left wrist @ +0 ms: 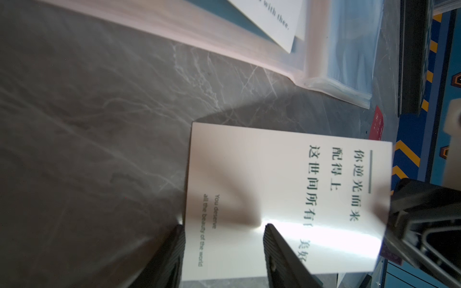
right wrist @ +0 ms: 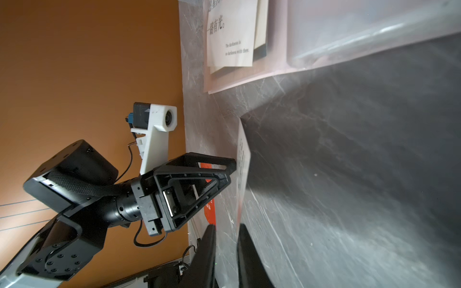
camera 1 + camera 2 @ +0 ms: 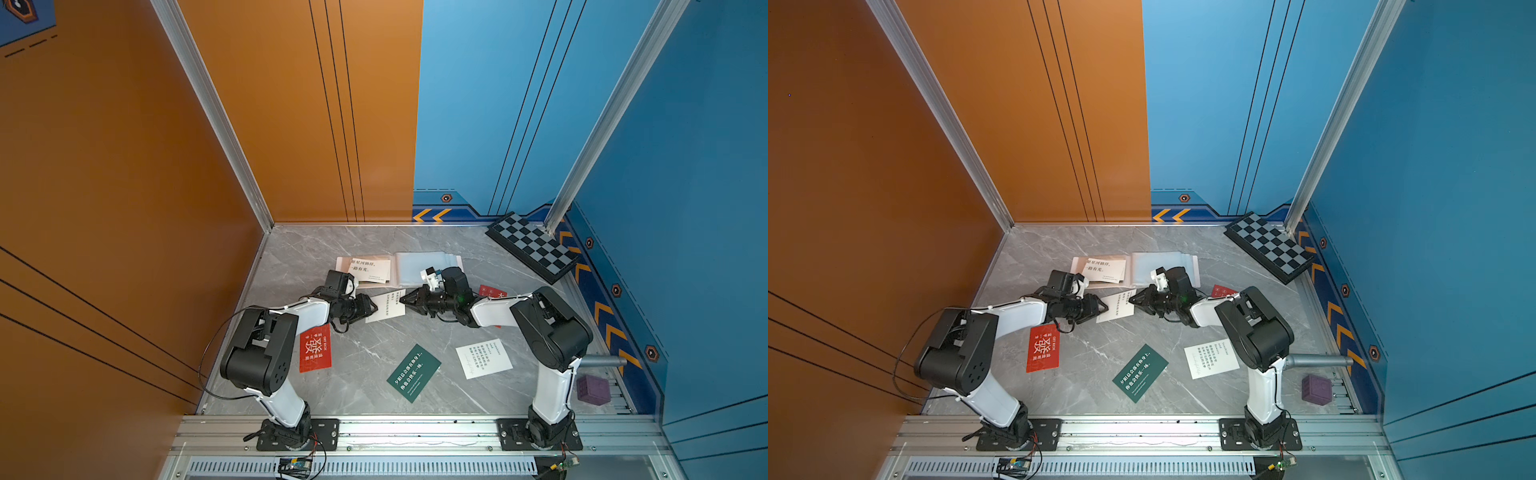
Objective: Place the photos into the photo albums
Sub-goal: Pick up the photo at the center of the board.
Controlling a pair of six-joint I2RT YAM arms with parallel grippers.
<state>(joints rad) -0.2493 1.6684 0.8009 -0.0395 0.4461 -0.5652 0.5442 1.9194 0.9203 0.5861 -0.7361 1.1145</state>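
1. Photo album: lies open on the table, a few overlapping photos resting on its left page.
2. White card: just beside the album's near edge, raised off the table between my two claws.
3. My left claw: fingers apart, astride the card's end below the album's left page.
4. My right claw: fingers narrowly apart around the opposite end, not clamped.
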